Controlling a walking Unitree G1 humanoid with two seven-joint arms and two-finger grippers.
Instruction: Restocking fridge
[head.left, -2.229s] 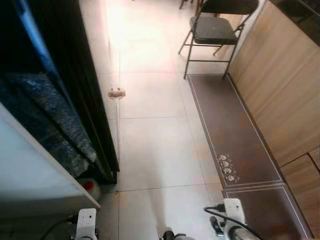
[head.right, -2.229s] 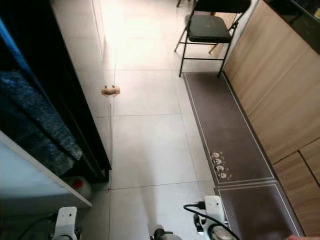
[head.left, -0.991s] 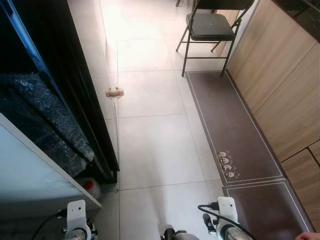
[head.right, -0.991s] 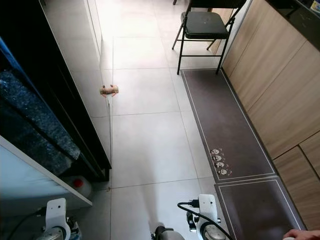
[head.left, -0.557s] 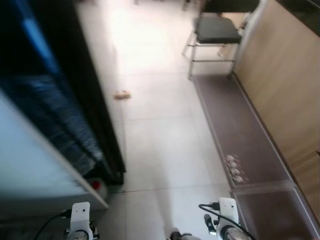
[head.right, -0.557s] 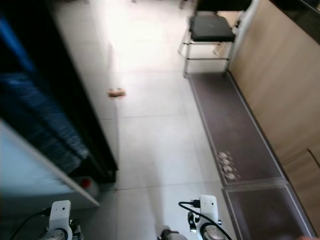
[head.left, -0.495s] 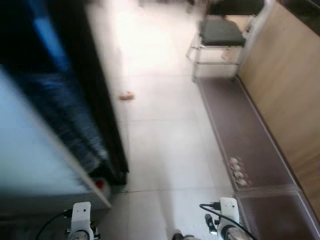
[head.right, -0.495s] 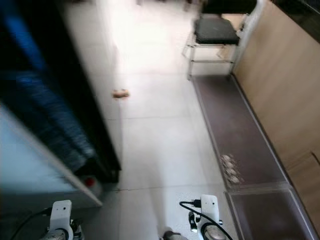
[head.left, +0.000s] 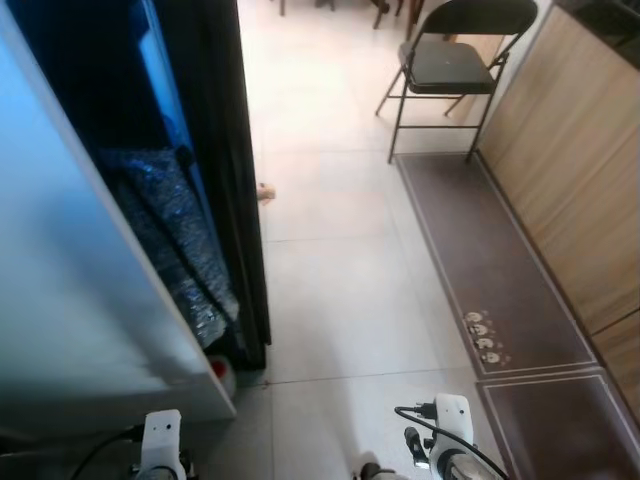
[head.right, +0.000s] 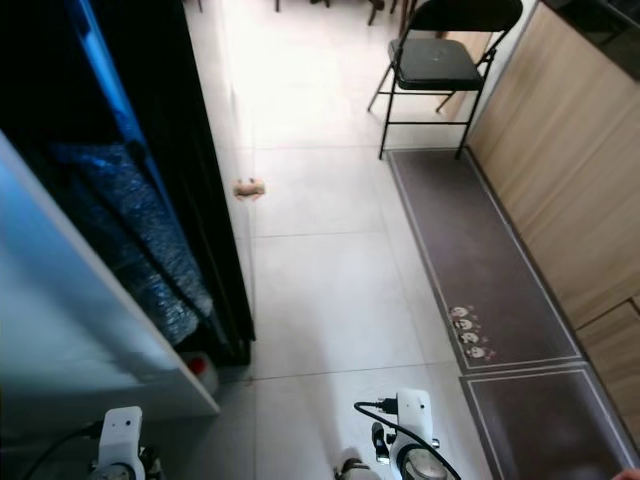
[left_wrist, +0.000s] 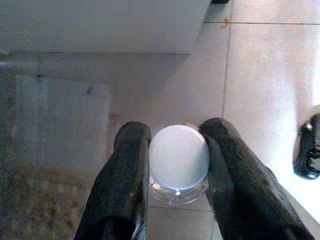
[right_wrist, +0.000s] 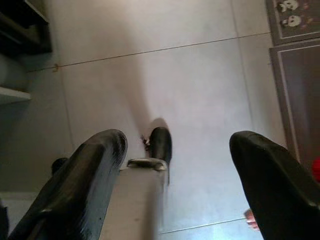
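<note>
White plastic caps the clear bottle (left_wrist: 178, 165) that the left hand (left_wrist: 175, 165) carries, its two black fingers (left_wrist: 131, 165) pressed against either side of the neck just under the lid. Held from above and upright like this, the bottle looks ready to go straight onto a shelf without tipping, which suits restocking. The arm hangs low beside the robot's body, over the pale floor tiles (head.left: 340, 300) and near the bottom edge of the white fridge door (head.left: 90, 300), so the bottle is not yet at the fridge's opening.

The fridge (head.right: 130, 180) stands to the robot's left with its door swung wide, the dark inside showing a blue-lit strip and something wrapped in crinkled foil (head.right: 140, 240). A small red-capped container (head.right: 203, 372) sits on the floor by the foot of the fridge.

The right hand (right_wrist: 177, 165) is spread wide and holds nothing, pointing down at bare tile; judging by that, it is free to steady the door or take another item.

A grey mat (head.left: 490, 260) runs along wooden cabinets (head.left: 580, 170) on the right, and a black folding chair (head.left: 450, 60) stands beyond.
</note>
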